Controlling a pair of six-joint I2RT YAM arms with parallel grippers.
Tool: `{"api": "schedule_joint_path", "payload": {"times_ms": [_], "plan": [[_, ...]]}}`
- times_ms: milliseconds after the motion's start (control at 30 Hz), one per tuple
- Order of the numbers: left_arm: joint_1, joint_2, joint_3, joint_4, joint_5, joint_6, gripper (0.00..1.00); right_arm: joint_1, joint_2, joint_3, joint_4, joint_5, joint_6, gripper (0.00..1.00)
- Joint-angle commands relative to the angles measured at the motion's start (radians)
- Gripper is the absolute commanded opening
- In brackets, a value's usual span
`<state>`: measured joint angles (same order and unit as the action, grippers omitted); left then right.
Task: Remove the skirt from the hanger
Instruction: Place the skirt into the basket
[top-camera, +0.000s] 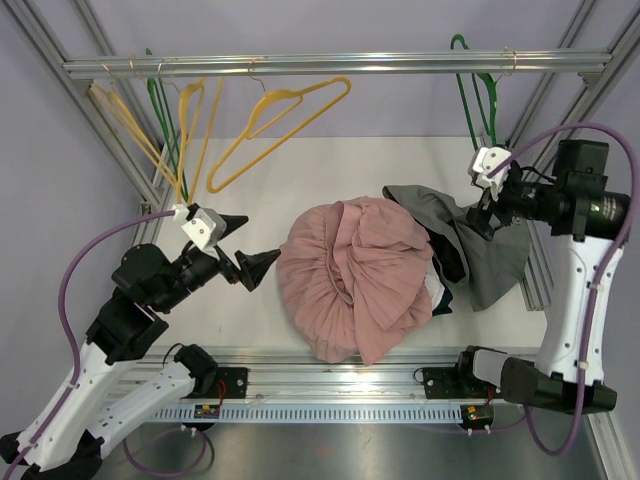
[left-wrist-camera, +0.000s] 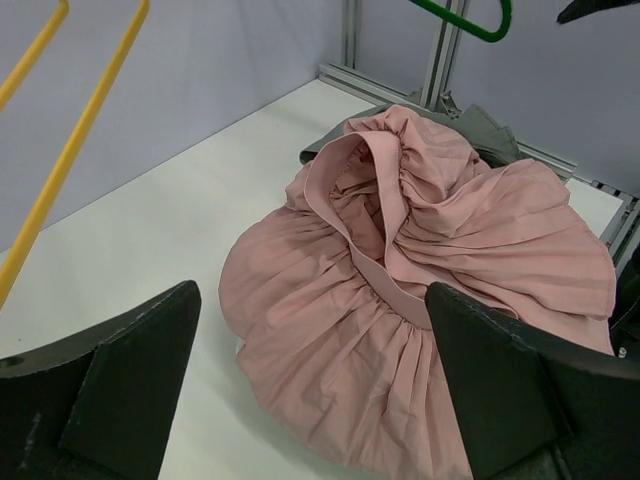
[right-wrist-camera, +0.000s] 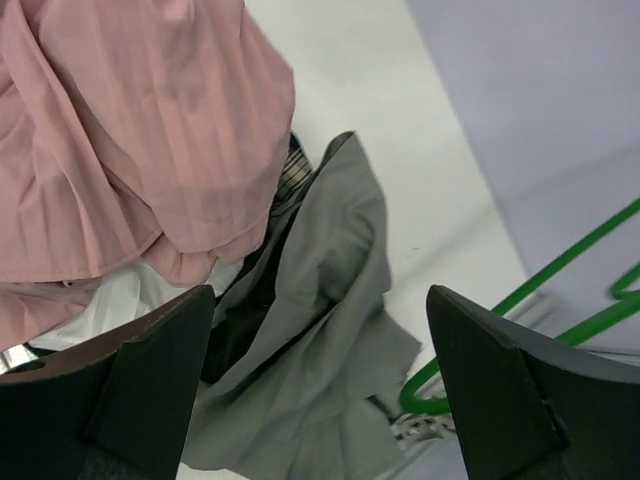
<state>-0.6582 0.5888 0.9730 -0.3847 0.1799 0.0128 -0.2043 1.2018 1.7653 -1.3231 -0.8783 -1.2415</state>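
Observation:
A pink pleated skirt (top-camera: 355, 280) lies in a loose heap on the white table, with no hanger showing in it; it fills the left wrist view (left-wrist-camera: 400, 270) and the top left of the right wrist view (right-wrist-camera: 130, 130). A grey garment (top-camera: 490, 250) lies crumpled against its right side and also shows in the right wrist view (right-wrist-camera: 320, 330). A green hanger (top-camera: 478, 90) hangs bare from the rail. My left gripper (top-camera: 255, 243) is open and empty just left of the skirt (left-wrist-camera: 312, 295). My right gripper (top-camera: 483, 208) is open and empty above the grey garment (right-wrist-camera: 320, 295).
Several yellow hangers (top-camera: 280, 115) and a green one (top-camera: 165, 110) hang from the metal rail (top-camera: 330, 65) at back left. Black and checked cloth (top-camera: 447, 268) pokes out between skirt and grey garment. Frame posts (top-camera: 540, 270) stand on the right.

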Motion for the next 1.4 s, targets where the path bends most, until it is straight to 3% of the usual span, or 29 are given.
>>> {"api": "schedule_joint_path", "payload": {"times_ms": [0, 600, 1133, 1233, 1367], "plan": [[0.002, -0.021, -0.013, 0.064, -0.003, -0.04, 0.99, 0.0, 0.048, -0.11, -0.194, 0.05, -0.038, 0.94], [0.0, -0.043, -0.077, 0.095, -0.03, -0.099, 0.99, 0.129, 0.065, -0.518, 0.294, 0.419, 0.339, 0.99], [0.002, -0.044, -0.106, 0.106, -0.037, -0.111, 0.99, 0.244, 0.168, -0.704, 0.577, 0.55, 0.551, 1.0], [0.0, -0.046, -0.112, 0.107, -0.037, -0.114, 0.99, 0.25, 0.177, -0.736, 0.617, 0.591, 0.58, 0.89], [0.0, -0.049, -0.117, 0.107, -0.037, -0.116, 0.99, 0.25, 0.173, -0.742, 0.634, 0.656, 0.608, 0.61]]}}
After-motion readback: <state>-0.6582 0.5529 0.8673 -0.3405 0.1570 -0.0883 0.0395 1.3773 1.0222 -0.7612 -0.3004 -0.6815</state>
